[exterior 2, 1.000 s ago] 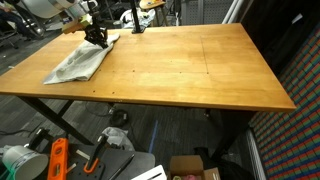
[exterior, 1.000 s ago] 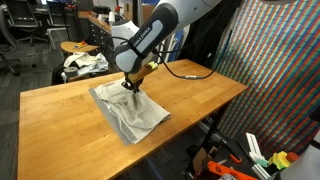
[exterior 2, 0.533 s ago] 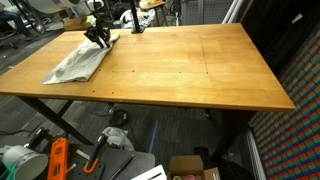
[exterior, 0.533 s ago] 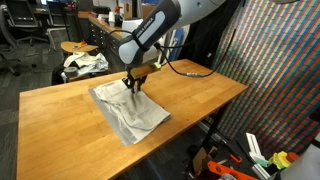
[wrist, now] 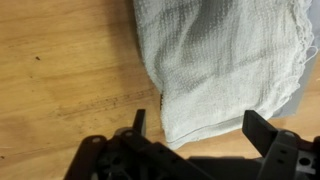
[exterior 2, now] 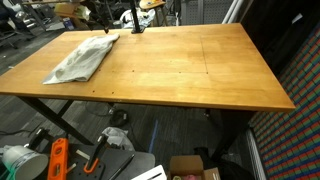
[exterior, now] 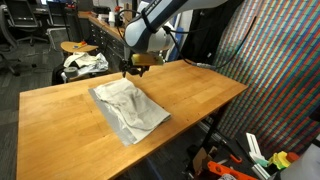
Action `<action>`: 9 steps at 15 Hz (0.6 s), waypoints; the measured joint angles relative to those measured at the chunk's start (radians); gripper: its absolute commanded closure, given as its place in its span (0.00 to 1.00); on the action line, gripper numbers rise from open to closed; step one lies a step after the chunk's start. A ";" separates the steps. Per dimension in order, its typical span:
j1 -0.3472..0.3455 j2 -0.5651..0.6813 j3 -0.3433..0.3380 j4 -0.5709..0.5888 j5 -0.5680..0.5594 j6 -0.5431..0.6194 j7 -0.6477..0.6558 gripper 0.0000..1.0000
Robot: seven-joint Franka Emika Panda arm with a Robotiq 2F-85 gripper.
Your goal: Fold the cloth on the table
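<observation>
Cloth (wrist: 230,60), far edges beyond wrist view

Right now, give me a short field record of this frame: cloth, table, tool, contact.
cloth: wrinkled, lying on the table, close to one long edge
table: light wooden top, with the cloth toward one end
tool: open, nothing between its fingers, above the cloth's edge
contact: none visible; in an exterior view the tool hangs clear above the cloth
</observation>
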 measured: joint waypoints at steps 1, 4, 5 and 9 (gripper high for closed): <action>0.005 -0.020 -0.010 -0.013 -0.008 0.001 0.012 0.00; 0.036 -0.072 -0.063 -0.052 -0.083 -0.006 0.085 0.00; 0.048 -0.087 -0.085 -0.064 -0.123 -0.014 0.121 0.00; 0.077 -0.146 -0.138 -0.115 -0.255 -0.057 0.249 0.00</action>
